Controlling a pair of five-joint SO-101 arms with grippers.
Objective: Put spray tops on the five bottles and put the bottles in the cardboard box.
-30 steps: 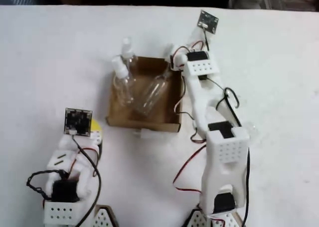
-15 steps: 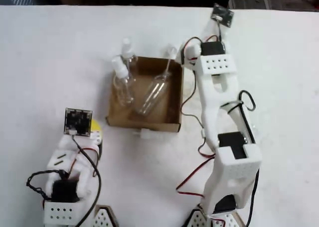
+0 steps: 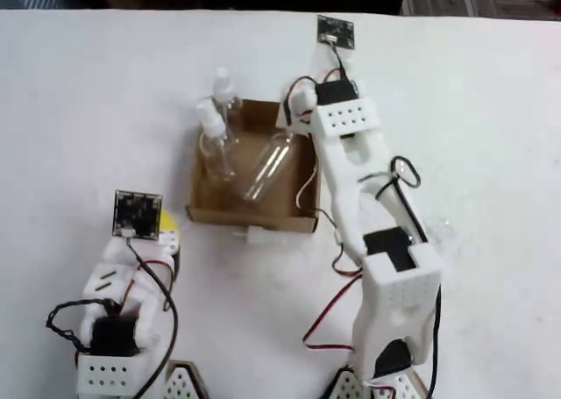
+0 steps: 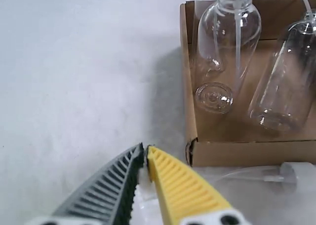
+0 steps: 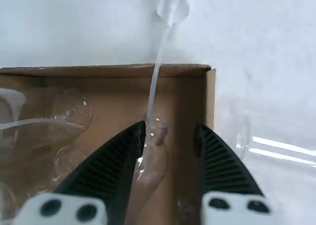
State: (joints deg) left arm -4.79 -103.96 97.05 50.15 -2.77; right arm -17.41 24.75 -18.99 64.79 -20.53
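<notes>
The cardboard box (image 3: 203,208) sits mid-table. Two clear bottles with spray tops (image 3: 215,136) lean against its far left corner. A third clear bottle (image 3: 267,167) lies tilted inside. In the right wrist view my right gripper (image 5: 169,128) is open, its black fingers either side of that bottle's neck (image 5: 154,131). A spray top (image 5: 173,7) sticks out past the box wall, its tube running down into the neck. My left gripper (image 4: 144,153) is shut on nothing and rests on the table near the box's front left corner (image 4: 190,146).
A loose spray top (image 3: 254,235) lies on the table against the box's front wall, also in the left wrist view (image 4: 291,173). Something clear (image 3: 443,228) lies on the table right of the right arm. Red and black cables hang beside that arm.
The right arm swung out to the right, away from the box, then came back left over the box's far right corner. The left arm has kept still.
</notes>
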